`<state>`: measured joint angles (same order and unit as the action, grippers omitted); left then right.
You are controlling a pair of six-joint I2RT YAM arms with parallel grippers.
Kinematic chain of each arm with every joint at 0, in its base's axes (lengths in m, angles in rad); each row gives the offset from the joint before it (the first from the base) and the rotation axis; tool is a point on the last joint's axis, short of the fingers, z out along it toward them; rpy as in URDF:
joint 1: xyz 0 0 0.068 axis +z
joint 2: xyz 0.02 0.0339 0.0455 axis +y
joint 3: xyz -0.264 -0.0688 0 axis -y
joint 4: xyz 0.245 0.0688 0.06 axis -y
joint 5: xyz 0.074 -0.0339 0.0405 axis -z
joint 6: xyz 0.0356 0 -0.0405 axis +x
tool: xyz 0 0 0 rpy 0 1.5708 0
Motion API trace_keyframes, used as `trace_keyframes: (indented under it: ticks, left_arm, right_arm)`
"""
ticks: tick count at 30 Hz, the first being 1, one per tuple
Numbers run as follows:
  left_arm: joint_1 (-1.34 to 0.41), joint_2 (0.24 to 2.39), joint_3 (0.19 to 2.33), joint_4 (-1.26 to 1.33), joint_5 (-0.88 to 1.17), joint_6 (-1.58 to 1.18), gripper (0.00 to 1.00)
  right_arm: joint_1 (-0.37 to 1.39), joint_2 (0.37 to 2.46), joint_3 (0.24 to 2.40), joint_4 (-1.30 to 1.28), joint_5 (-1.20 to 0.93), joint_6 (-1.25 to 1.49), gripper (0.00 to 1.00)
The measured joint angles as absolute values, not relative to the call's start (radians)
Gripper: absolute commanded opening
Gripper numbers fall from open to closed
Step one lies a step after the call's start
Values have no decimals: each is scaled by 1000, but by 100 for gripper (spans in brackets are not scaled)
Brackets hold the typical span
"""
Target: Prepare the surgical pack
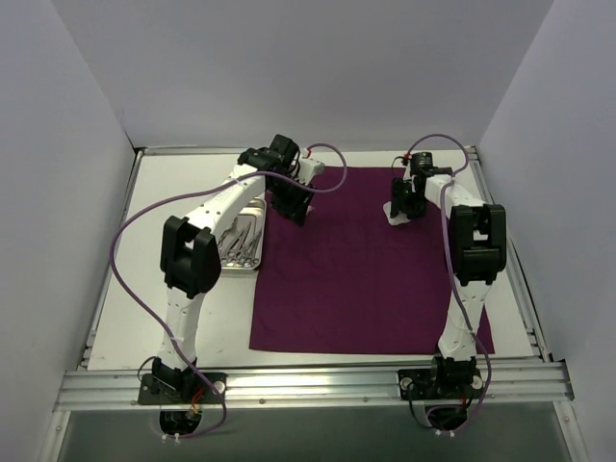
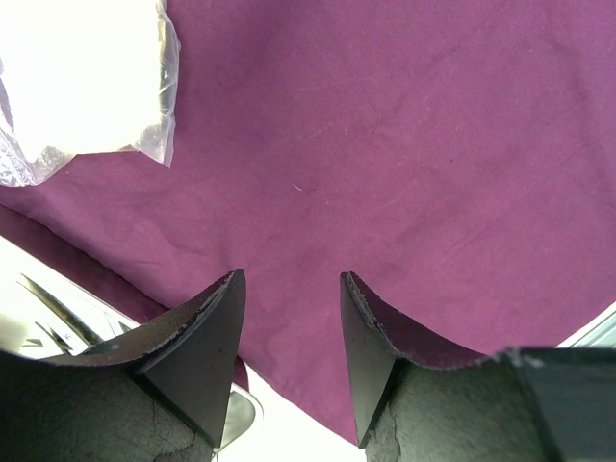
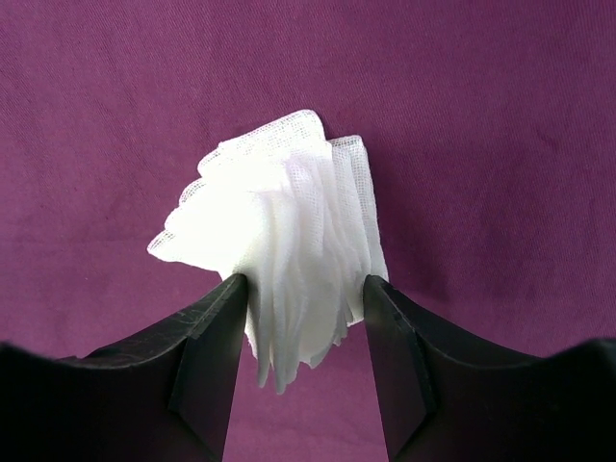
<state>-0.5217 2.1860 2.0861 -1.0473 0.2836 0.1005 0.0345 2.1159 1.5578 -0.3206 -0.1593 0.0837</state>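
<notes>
The dark purple cloth (image 1: 356, 279) lies spread flat across the middle of the table. A small steel tray (image 1: 243, 243) holding thin metal instruments (image 1: 239, 236) sits just off the cloth's left edge. My left gripper (image 1: 296, 210) hovers over the cloth's far left part, open (image 2: 289, 279), with only cloth (image 2: 385, 144) showing between its fingers; the tray's corner (image 2: 241, 414) is beside the left one. My right gripper (image 1: 402, 210) is over the cloth's far right part, part open around a fanned stack of white gauze pads (image 3: 289, 202) that stands on edge above the cloth (image 3: 500, 115).
A clear plastic wrapper (image 2: 87, 87), glaring white, lies on the cloth ahead and left of the left fingers. White walls close in the table on three sides. A metal rail (image 1: 318, 383) with the arm bases runs along the near edge.
</notes>
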Motion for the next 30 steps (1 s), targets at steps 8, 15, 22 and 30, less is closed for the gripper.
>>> trace_keyframes:
  ticks: [8, 15, 22, 30]
  left_arm:
    - [-522, 2186, 2074, -1043, 284, 101, 54]
    - [-522, 2184, 2072, -1043, 284, 101, 54]
    - [-522, 2184, 2066, -1043, 284, 101, 54]
    - [-522, 2173, 2052, -1042, 284, 100, 54]
  right_arm:
    - [28, 2091, 1558, -308, -157, 99, 51]
    - [26, 2053, 1549, -294, -142, 111, 52]
    - [25, 2051, 1514, -281, -118, 161, 47]
    - [21, 2060, 1511, -251, -112, 183, 45]
